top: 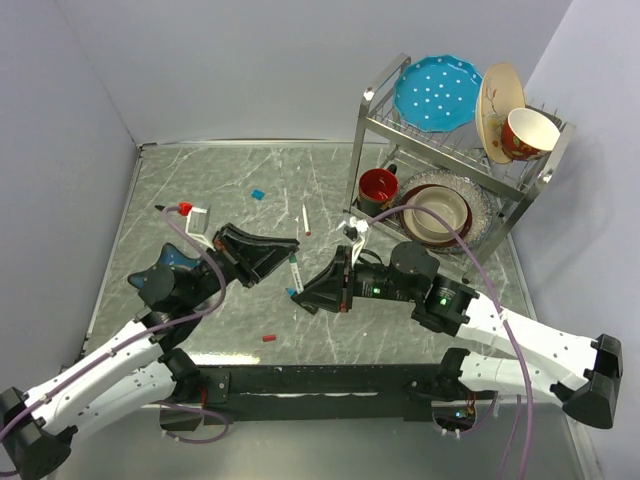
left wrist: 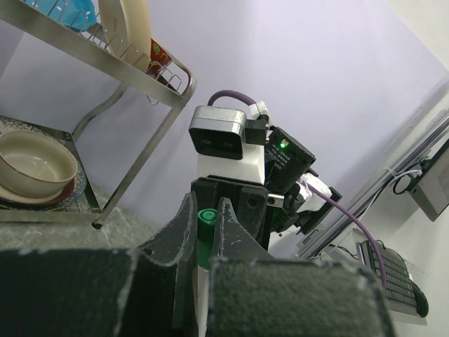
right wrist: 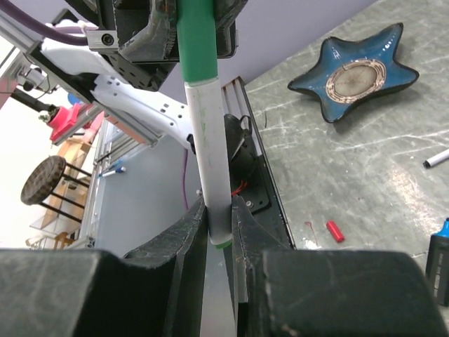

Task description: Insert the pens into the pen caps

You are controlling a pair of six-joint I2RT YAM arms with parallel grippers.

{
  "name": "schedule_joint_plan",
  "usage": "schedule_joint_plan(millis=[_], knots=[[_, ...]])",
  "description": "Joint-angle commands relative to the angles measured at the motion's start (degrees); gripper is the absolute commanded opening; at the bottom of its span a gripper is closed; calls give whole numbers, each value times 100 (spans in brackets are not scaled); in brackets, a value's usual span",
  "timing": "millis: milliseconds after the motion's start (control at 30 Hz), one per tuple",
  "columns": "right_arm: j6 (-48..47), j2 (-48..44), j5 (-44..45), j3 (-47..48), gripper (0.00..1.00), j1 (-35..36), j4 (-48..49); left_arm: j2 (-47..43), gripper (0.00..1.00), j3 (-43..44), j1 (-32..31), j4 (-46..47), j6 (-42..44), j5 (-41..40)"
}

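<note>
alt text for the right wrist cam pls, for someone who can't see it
The right gripper clamps a white-barrelled pen near its lower end, while the left gripper above holds the green cap over its top. Behind, a blue star-shaped dish and a loose red cap lie on the grey table.

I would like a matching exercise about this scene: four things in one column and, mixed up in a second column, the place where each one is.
Things:
1. green pen
2. red cap
3. blue plate
4. beige bowl

Places:
A. upper shelf of the rack
B. lying loose on the table
C. lower shelf of the rack
D. between the fingers of the right gripper

Pairs: 1-D, 2-B, 3-A, 4-C
</note>
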Motion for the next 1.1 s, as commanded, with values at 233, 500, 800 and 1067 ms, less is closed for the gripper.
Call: schedule_joint_plan(millis=[233, 500, 800, 1067], knots=[[454, -122, 691, 900, 0, -1133, 2900, 382, 1, -622, -286, -647, -675, 2599], [454, 62, 603, 1137, 0, -1159, 3103, 416, 1, -859, -286, -577, -983, 2792], [85, 282, 1033, 1550, 0, -1177, 2778, 249, 1, -709, -357, -2107, -456, 2089], [559, 572, 657, 1831, 0, -1581, 2945, 73, 1, -1184, -374, -1317, -789, 2528]])
